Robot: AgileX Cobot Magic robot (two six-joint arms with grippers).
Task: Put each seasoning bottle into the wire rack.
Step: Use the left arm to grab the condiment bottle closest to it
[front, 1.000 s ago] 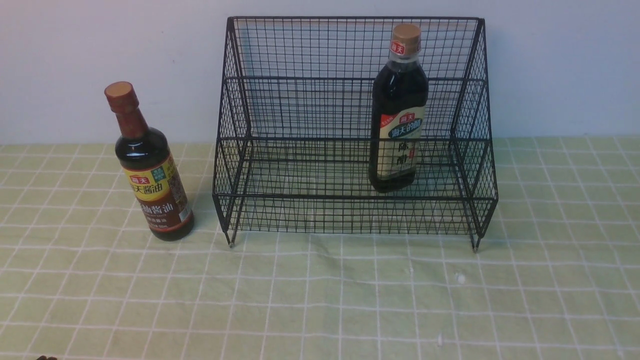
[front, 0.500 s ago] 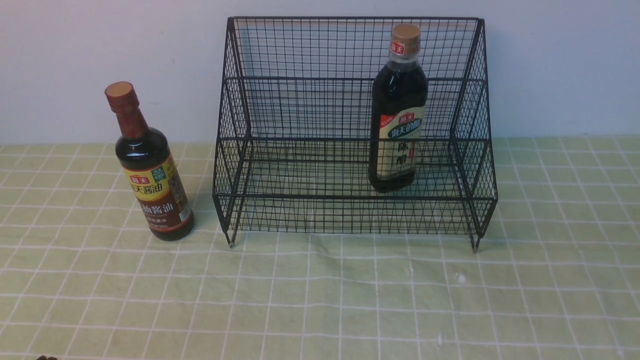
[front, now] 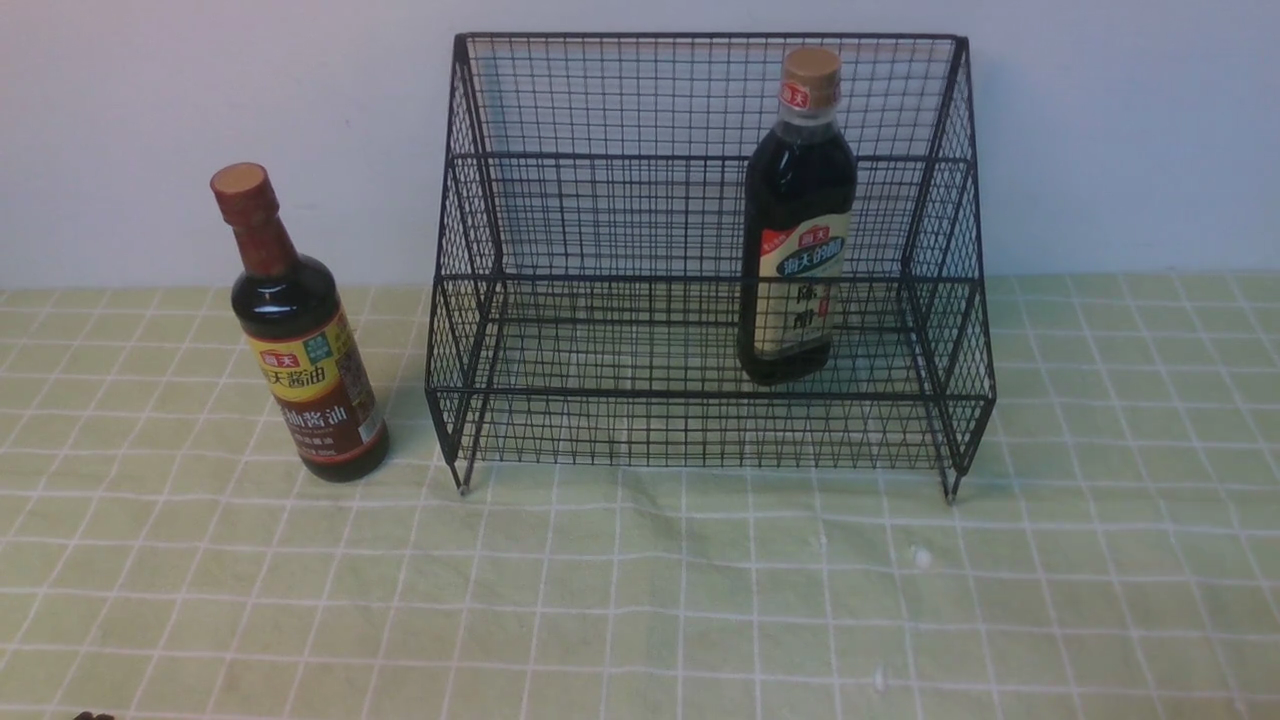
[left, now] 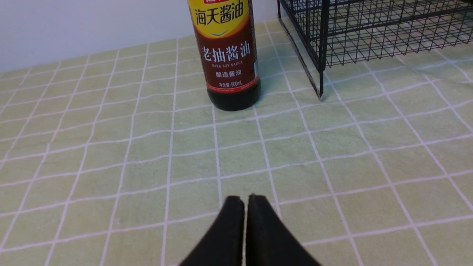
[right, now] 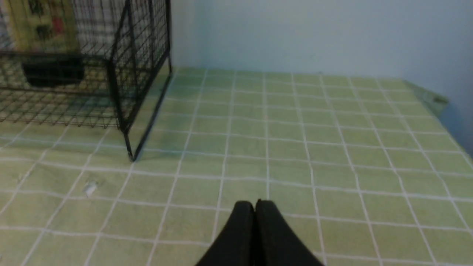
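Observation:
The black wire rack (front: 700,280) stands at the back of the table against the wall. Inside it, on the lower shelf toward the right, the tan-capped seasoning bottle (front: 797,220) stands upright. The long-necked seasoning bottle (front: 300,330) with the red-brown cap stands on the cloth just left of the rack (left: 325,44); its lower label (left: 227,55) faces the left wrist camera. My left gripper (left: 245,199) is shut and empty, well short of that bottle. My right gripper (right: 255,204) is shut and empty, over the cloth to the right of the rack's corner leg (right: 127,144).
A green checked cloth (front: 640,600) covers the table. A pale wall (front: 200,100) runs close behind the rack. The table's right edge (right: 439,101) shows in the right wrist view. A small dark tip (front: 92,715) pokes in at the front view's bottom left.

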